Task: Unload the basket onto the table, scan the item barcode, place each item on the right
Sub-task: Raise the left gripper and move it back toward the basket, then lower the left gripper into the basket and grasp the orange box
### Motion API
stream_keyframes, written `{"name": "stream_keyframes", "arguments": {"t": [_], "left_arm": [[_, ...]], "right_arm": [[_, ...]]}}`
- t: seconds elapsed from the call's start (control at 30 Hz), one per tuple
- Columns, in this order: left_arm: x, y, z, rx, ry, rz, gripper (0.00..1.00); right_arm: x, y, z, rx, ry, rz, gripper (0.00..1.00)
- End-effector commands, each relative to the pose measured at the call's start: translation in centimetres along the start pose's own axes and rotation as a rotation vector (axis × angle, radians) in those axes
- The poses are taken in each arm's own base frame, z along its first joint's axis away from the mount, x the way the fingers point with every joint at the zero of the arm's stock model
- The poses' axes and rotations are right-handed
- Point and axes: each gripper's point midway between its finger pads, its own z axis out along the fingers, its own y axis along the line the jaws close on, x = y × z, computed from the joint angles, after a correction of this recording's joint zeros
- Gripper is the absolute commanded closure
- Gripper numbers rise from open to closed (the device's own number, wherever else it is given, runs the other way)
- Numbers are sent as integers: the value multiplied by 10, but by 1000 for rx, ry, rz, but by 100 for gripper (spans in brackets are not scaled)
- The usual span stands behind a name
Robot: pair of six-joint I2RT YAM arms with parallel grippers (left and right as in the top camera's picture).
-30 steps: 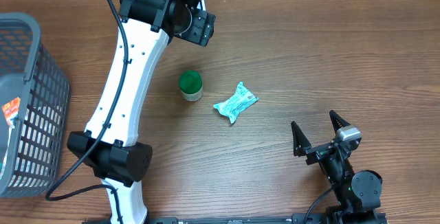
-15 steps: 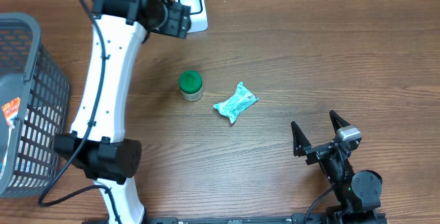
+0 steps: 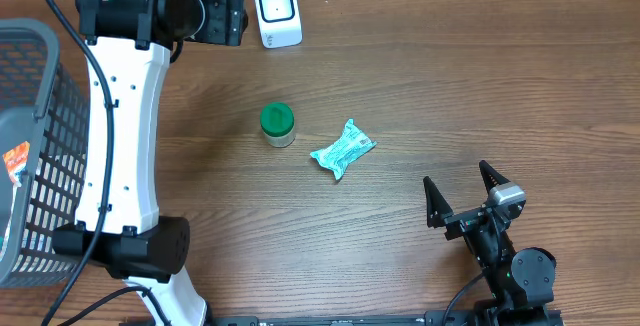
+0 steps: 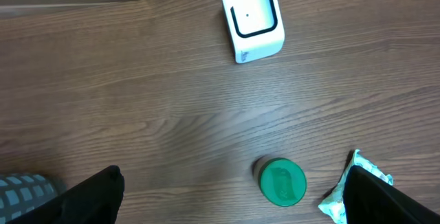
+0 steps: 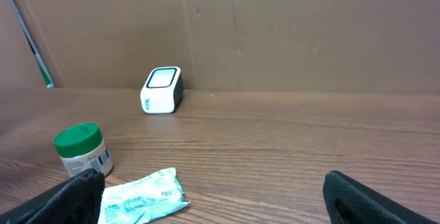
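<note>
Left wrist view first: how does the left gripper (image 4: 234, 176) stand?
– Spread wide, with nothing between its fingers. Only the two dark fingertips (image 4: 96, 195) show, at the bottom corners of the picture.

And where is it, counted from the jar (image 3: 277, 123)?
– Beyond the jar and to its left, up near the far edge of the table. It hangs clear of the jar and touches nothing.

What lies closest to it?
– The scanner (image 3: 277, 12), a small white box with a dark-rimmed window. It stands straight beyond the jar, just to the right of the gripper.

The jar itself?
– Upright on the wood, green lid on top, pale label on its side. No gripper is on it.

Anything next to it?
– A crumpled teal and white packet (image 3: 342, 150), just to the jar's right and a little nearer the front edge. The two lie close but apart. I can't make out a barcode on either.

And the right gripper (image 3: 460, 194)?
– Also spread wide and empty, well apart from the jar, to its right and towards the front edge. Its fingers point towards the far edge of the table.

Further out?
– A grey wire basket (image 3: 40, 156), well to the jar's left, at the table's left edge, with something grey and a red-printed thing inside.
</note>
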Motion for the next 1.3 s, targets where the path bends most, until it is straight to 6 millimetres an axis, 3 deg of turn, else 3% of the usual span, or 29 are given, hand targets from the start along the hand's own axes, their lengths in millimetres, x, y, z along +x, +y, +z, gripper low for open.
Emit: {"name": "stream_keyframes", "arguments": {"t": [0.0,0.4,0.6,0.9,1.27], "left_arm": [[-7,6,-17,6,-46,-37,15],[-15,40,-62,-43,-148,-98,14],[-9,67,-71,-84,-151,-168,13],[18,135,-85,-209,-106,-318,14],[38,172,-93,-281,-72,-399,14]], "right_arm": [[2,0,0,-1,-3,-5,0],[2,0,0,-1,-3,-5,0],[2,0,0,-1,-3,-5,0],[2,0,0,-1,-3,-5,0],[2,0,0,-1,-3,-5,0]]}}
